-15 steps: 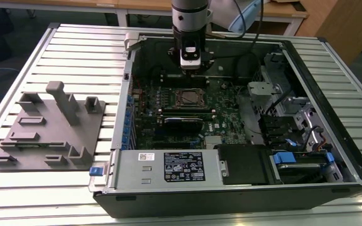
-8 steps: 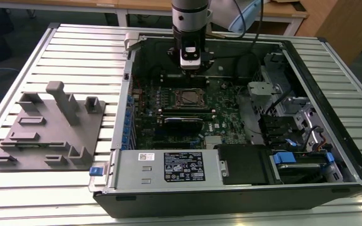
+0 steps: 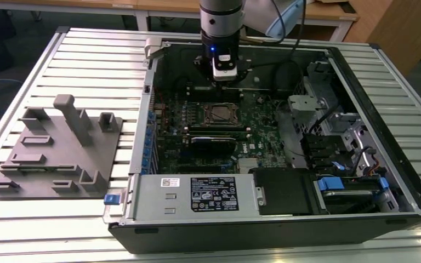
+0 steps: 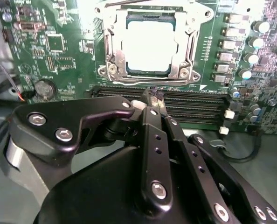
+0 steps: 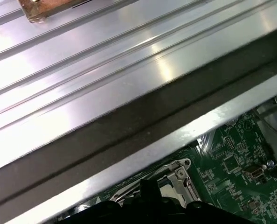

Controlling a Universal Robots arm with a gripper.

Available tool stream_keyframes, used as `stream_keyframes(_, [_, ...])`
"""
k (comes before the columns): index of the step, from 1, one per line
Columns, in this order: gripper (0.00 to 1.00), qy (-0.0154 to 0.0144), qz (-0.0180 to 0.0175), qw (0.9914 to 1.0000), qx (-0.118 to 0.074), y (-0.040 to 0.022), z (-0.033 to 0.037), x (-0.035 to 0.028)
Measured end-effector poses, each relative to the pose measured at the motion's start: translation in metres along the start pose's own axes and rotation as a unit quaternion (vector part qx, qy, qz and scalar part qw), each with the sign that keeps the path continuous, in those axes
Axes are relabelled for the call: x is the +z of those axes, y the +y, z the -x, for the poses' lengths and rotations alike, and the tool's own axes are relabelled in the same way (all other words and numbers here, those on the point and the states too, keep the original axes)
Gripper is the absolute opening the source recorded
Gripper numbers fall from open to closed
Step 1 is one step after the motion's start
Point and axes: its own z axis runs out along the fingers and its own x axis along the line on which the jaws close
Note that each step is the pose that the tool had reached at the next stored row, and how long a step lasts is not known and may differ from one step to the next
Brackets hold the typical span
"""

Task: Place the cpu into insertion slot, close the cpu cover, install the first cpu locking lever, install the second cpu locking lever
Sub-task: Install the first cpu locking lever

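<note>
Open case holds the board. On the board, the slot contains the cpu, with the cover lying flat around it. The gripper hangs just beside the slot, fingers together, holding nothing. The case stands on a ribbed metal table, with a grey fixture beside it.

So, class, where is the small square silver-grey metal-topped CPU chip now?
The chip sits in the silver-rimmed square socket on the green motherboard, beside the long black memory slots, in the second wrist view.
</note>
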Motion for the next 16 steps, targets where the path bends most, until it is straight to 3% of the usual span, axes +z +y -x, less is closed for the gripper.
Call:
stream_keyframes(7, [0.11, 0.0023, 0.0011, 0.99902, -0.044, -0.0001, -0.0001, 0.0005])
stream_keyframes(10, [0.11, 0.0017, -0.0034, 0.99817, -0.060, -0.0001, -0.0001, 0.0008])
stream_keyframes(14, [0.11, -0.0015, -0.0141, 0.99705, -0.075, -0.0001, 0.0000, 0.0011])
stream_keyframes(16, [0.11, -0.0017, -0.0147, 0.99700, -0.076, -0.0001, 0.0000, 0.0011])
